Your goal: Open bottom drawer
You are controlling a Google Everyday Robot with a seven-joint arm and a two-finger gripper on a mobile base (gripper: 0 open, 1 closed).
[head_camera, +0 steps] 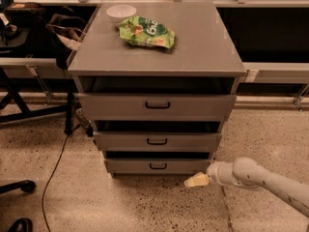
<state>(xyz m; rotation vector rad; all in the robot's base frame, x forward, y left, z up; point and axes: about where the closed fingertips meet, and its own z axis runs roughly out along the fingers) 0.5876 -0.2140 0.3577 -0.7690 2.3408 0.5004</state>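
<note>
Low at the right of the cabinet (203, 52), the tool (195, 180) hangs just above the floor, close to the right end of the bottom drawer (128, 166) and apart from its black loop handle (158, 166). This drawer is the lowest of three grey fronts. Whether the tool is apart or together I cannot tell. On the cabinet top lie a green chip bag (146, 32) and a white bowl (121, 11).

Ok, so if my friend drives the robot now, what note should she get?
The gripper is low near the floor, by the right end of the bottom drawer, not on its handle.
The bottom drawer is the lowest in the cabinet.
Done: nothing gripped yet.
Left: move left to the handle, grip it, pull the drawer out.
</note>
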